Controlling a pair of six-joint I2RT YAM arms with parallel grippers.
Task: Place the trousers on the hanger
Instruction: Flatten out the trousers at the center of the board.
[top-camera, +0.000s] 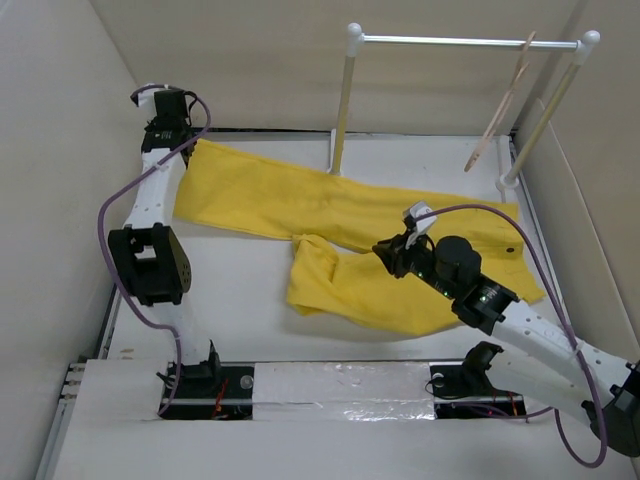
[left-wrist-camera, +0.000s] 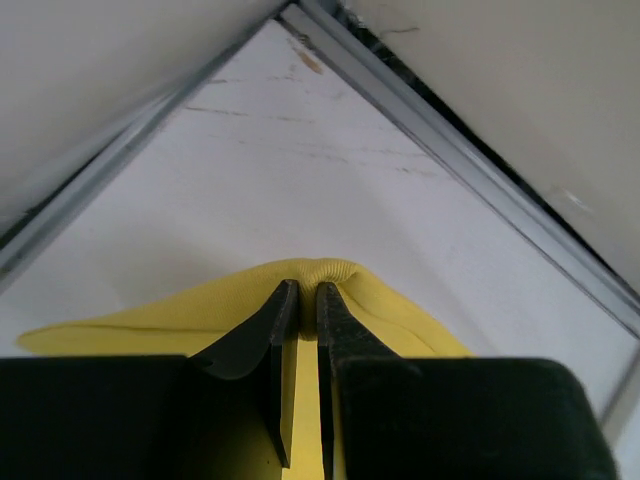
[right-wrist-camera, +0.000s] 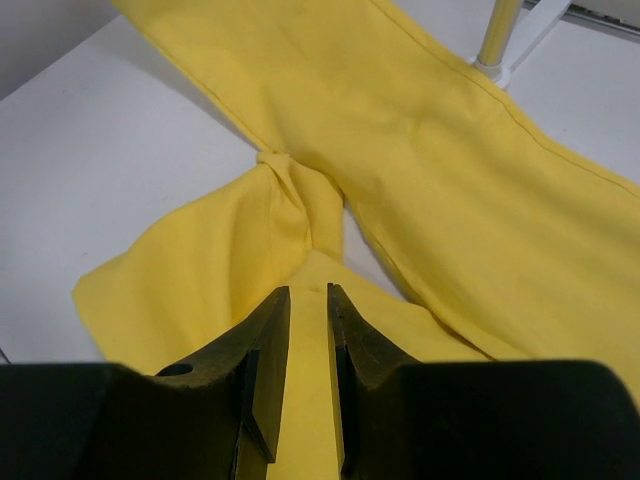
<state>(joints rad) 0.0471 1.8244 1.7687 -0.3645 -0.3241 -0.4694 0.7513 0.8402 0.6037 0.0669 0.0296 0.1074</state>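
Observation:
The bright yellow trousers (top-camera: 300, 200) lie spread on the white table, with one leg running to the far left corner and the other folded and twisted toward the front. My left gripper (top-camera: 178, 140) is shut on the hem end of the far leg (left-wrist-camera: 310, 268), at the corner by the walls; its fingertips (left-wrist-camera: 303, 292) pinch a fold. My right gripper (top-camera: 387, 255) is closing on a raised fold of the front leg (right-wrist-camera: 420, 150), just behind the twist. The beige hanger (top-camera: 503, 105) hangs tilted on the rack bar at the back right, away from both grippers.
The white-posted rack (top-camera: 341, 110) with a metal bar (top-camera: 450, 41) stands at the back; its left post base rests at the trousers' edge (right-wrist-camera: 495, 40). Walls close in the table on the left, back and right. Purple cables trail from both arms.

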